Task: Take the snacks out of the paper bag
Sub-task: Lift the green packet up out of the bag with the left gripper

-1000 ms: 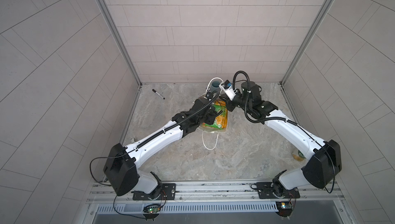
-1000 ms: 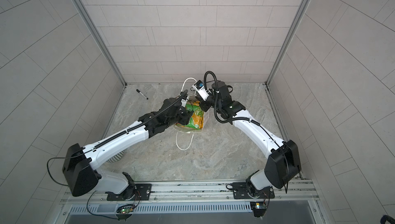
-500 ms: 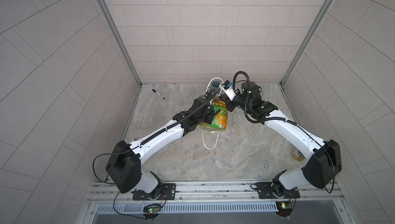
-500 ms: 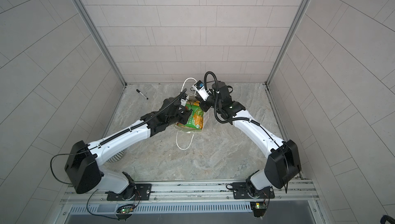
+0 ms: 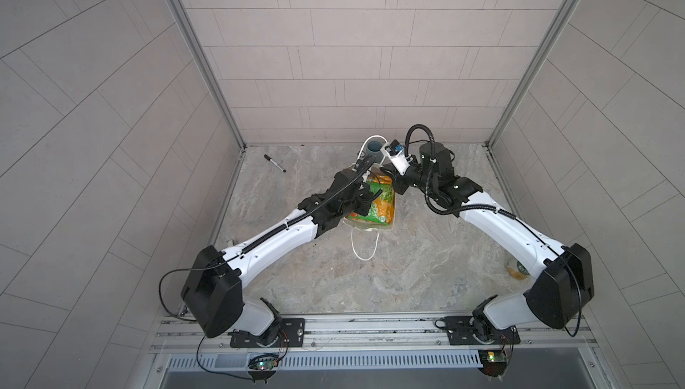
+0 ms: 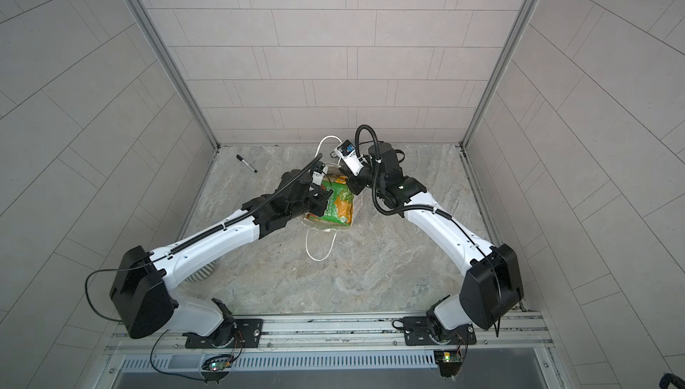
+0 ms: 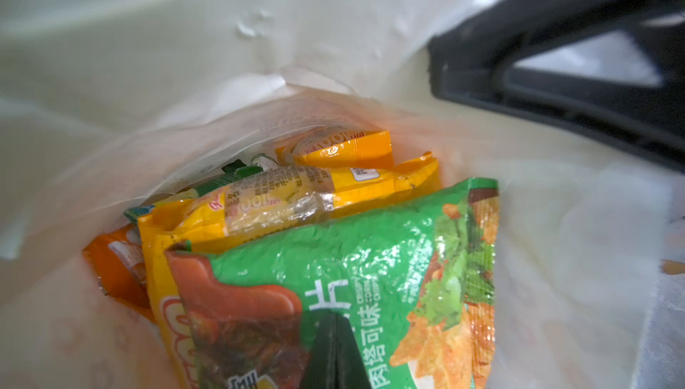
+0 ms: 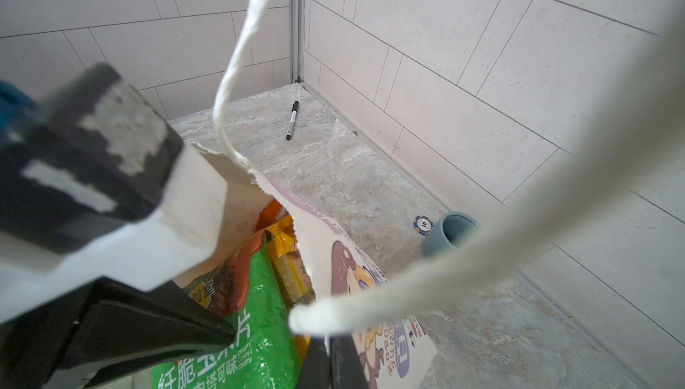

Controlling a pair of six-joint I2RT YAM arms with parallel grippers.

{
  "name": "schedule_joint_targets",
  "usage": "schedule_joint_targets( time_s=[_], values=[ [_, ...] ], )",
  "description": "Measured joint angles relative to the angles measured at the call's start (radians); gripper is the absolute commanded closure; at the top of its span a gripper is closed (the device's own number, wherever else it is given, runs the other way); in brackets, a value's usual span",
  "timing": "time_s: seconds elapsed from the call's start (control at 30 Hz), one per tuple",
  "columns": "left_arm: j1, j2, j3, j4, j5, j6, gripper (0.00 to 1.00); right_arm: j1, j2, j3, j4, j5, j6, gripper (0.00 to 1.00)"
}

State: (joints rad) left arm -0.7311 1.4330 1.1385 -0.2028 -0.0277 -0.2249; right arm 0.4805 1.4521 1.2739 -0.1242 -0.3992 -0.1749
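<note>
1. now the paper bag (image 5: 365,224) stands toward the back middle of the marbled table (image 5: 407,276), between the two arms, with its mouth open upward.
2. the snacks (image 7: 281,205) are all inside the bag, packed on edge. a green packet (image 7: 352,253) sits on top and nearest the left wrist camera. yellow packets (image 7: 370,183) lie behind it, and an orange packet (image 7: 115,268) is tucked at the side.
3. in both top views the green packet shows through the open mouth of the bag.
4. the left claw (image 7: 335,346) is down inside the bag. its two fingers are pressed together against the face of the green packet. i cannot tell whether any film is caught between them.
5. the right claw (image 8: 328,363) is clamped narrow on the bag's upper rim, on the side with the cartoon print, and holds that side up.
6. one cord handle (image 8: 237,72) arches up beside the right claw. the other loop (image 5: 365,250) lies flat on the table in front of the bag.
7. a black pen (image 5: 274,163) lies near the back left corner, well apart from the bag.
8. a grey-blue cup (image 8: 450,233) stands upright by the back wall behind the bag, and a small round chip (image 8: 423,224) lies just beside it.
</note>
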Motion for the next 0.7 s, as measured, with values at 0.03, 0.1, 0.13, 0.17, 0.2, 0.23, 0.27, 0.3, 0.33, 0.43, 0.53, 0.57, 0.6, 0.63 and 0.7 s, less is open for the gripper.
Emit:
schedule_joint_targets(
  time_s=[0.03, 0.1, 0.13, 0.17, 0.2, 0.23, 0.27, 0.3, 0.33, 0.43, 0.53, 0.57, 0.6, 0.63, 0.7],
  values=[
    [0.000, -0.014, 0.000, -0.006, -0.006, 0.000, 0.99, 0.000, 0.000, 0.000, 0.000, 0.000, 0.000, 1.00],
    [0.000, -0.040, 0.000, -0.022, -0.023, 0.001, 0.95, -0.001, 0.000, 0.000, 0.000, -0.001, 0.002, 1.00],
    [0.000, -0.053, 0.002, -0.032, -0.032, 0.001, 0.88, -0.002, 0.000, 0.000, 0.001, -0.001, 0.003, 1.00],
    [0.000, -0.063, 0.005, -0.040, -0.044, 0.003, 0.86, -0.003, 0.000, 0.000, 0.001, -0.001, 0.004, 1.00],
    [0.000, -0.070, 0.008, -0.045, -0.052, 0.002, 0.84, -0.003, 0.000, 0.000, 0.001, -0.002, 0.004, 1.00],
    [0.000, -0.073, 0.014, -0.055, -0.064, 0.003, 0.77, -0.004, 0.000, 0.000, 0.001, -0.002, 0.005, 1.00],
    [0.000, -0.074, 0.019, -0.062, -0.074, 0.006, 0.68, -0.004, 0.000, 0.000, 0.001, -0.002, 0.005, 1.00],
    [0.000, -0.073, 0.022, -0.066, -0.081, 0.004, 0.66, -0.004, 0.000, 0.000, 0.001, -0.002, 0.007, 1.00],
    [0.000, -0.071, 0.024, -0.072, -0.089, 0.007, 0.59, -0.004, 0.000, 0.000, 0.001, -0.002, 0.008, 1.00],
    [0.000, -0.059, 0.027, -0.097, -0.099, 0.004, 0.38, -0.004, 0.000, 0.000, 0.001, -0.003, 0.008, 1.00],
    [0.000, -0.041, 0.027, -0.107, -0.103, 0.002, 0.25, -0.004, 0.000, 0.000, 0.001, -0.005, 0.008, 1.00],
    [0.000, -0.036, 0.027, -0.109, -0.104, 0.001, 0.24, -0.004, 0.000, 0.000, 0.001, -0.005, 0.008, 1.00],
    [0.000, -0.032, 0.027, -0.109, -0.105, 0.001, 0.23, -0.004, 0.000, -0.001, 0.001, -0.005, 0.008, 1.00],
    [0.000, -0.027, 0.027, -0.109, -0.104, -0.003, 0.20, -0.004, 0.000, -0.001, 0.002, -0.005, 0.008, 1.00],
    [0.002, -0.018, 0.029, -0.108, -0.100, -0.010, 0.17, -0.004, 0.000, -0.001, 0.002, -0.005, 0.008, 1.00]
  ],
)
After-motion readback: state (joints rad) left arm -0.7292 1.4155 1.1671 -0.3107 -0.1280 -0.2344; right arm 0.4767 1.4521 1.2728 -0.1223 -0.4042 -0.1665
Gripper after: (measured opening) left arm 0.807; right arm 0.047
